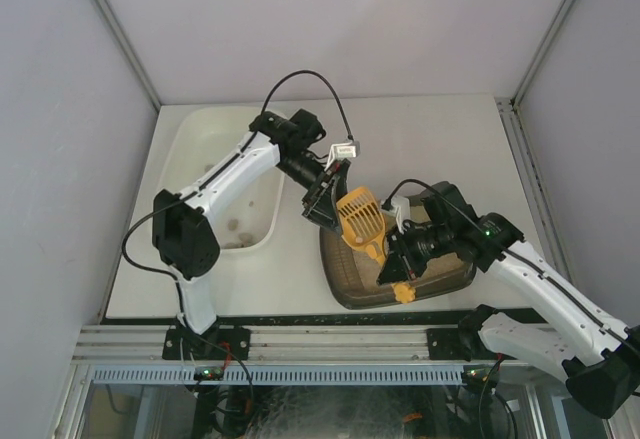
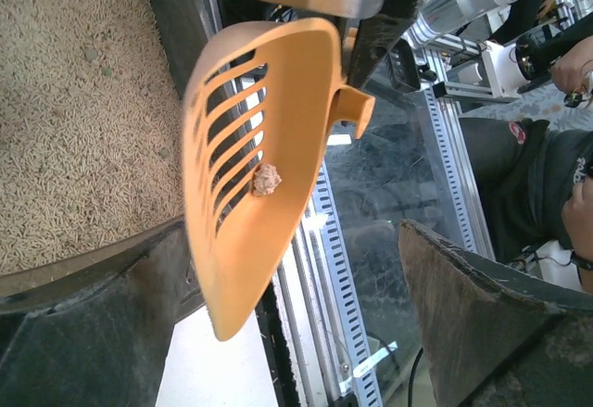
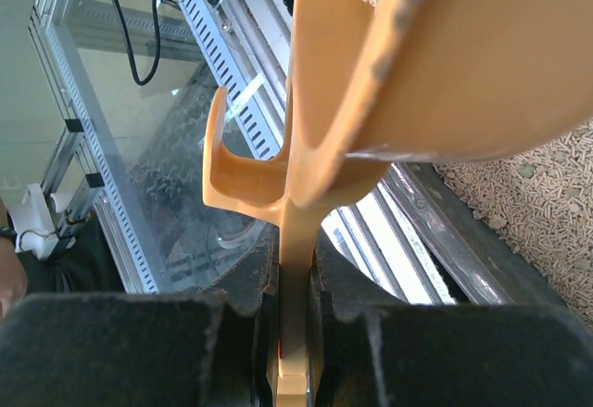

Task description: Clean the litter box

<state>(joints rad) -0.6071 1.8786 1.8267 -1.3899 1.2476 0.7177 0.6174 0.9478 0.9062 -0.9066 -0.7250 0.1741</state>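
Orange scoop, clump inside, gripped by right claw.

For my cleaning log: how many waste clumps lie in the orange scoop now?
1: a small brown clump on the slotted floor of the scoop. More may hide behind its raised wall.
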